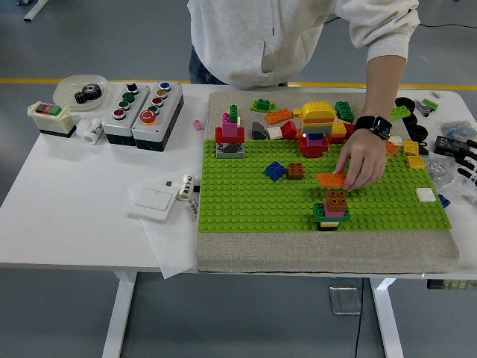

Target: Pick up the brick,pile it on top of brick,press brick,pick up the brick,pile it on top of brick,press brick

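Observation:
A person at the far side reaches a hand (363,162) over the green baseplate (246,203) and holds a flat orange brick (329,180) just above the plate's middle right. Right in front of it stands a small stack (332,209) with a brown brick on top, then pink, green and black. A blue brick (275,171) and a brown brick (296,171) sit side by side left of the hand. A red, pink and green stack (230,134) stands at the back left, and a yellow-topped tower (317,125) at the back middle. My right hand (466,158) is held above the table at the right edge of the view.
Several loose bricks (402,145) lie at the back right of the grey mat (328,253). Left of the mat are two button boxes (141,109), a white bowl holding a gear (80,91), a rocker switch (49,116) and a white wall switch (153,198).

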You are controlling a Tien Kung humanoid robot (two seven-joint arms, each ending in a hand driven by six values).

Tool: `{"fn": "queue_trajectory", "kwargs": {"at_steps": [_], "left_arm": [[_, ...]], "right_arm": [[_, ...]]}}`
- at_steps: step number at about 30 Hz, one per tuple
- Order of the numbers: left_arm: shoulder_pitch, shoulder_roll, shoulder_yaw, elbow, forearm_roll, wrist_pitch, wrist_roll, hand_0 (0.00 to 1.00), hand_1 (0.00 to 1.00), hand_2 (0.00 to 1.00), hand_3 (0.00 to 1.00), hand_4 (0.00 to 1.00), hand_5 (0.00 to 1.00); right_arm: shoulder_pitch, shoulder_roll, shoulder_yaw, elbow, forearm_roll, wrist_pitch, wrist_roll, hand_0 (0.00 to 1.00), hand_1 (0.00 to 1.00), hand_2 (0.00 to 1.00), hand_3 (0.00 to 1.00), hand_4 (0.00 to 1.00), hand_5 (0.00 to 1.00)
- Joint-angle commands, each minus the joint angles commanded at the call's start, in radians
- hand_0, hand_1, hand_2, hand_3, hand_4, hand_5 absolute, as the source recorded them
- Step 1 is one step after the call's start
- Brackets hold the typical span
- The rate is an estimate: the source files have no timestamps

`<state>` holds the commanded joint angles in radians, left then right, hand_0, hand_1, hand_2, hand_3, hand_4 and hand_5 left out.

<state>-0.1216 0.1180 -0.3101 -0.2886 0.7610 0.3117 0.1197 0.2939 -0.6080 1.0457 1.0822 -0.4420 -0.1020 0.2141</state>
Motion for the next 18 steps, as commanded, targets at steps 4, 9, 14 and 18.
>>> {"fn": "queue_trajectory", "kwargs": {"at_steps": [4,9,14,18], "left_arm": [[0.001,-0.001,0.0,0.0,0.0,-0.002,0.001,0.715,0.715,0.764,0.647,0.742,0.652],[0.003,-0.003,-0.001,0.0,0.001,-0.003,0.001,0.715,0.717,0.767,0.648,0.742,0.652],[0.005,-0.003,-0.004,0.0,0.006,-0.003,0.003,0.718,0.717,0.767,0.648,0.742,0.652],[0.006,-0.003,-0.006,0.0,0.011,-0.004,0.004,0.717,0.716,0.768,0.647,0.742,0.656]], "right_arm": [[-0.002,0.0,-0.001,-0.001,0.001,-0.004,-0.002,0.904,0.81,0.823,0.83,0.998,0.998],[-0.004,0.0,-0.005,-0.001,0.002,-0.007,-0.002,0.9,0.807,0.822,0.829,0.998,0.998],[-0.006,-0.001,-0.009,0.001,-0.021,-0.015,0.002,0.897,0.807,0.82,0.829,0.998,0.998],[-0.007,-0.001,-0.011,0.002,-0.036,-0.023,0.008,0.889,0.803,0.817,0.822,0.998,0.998]]}}
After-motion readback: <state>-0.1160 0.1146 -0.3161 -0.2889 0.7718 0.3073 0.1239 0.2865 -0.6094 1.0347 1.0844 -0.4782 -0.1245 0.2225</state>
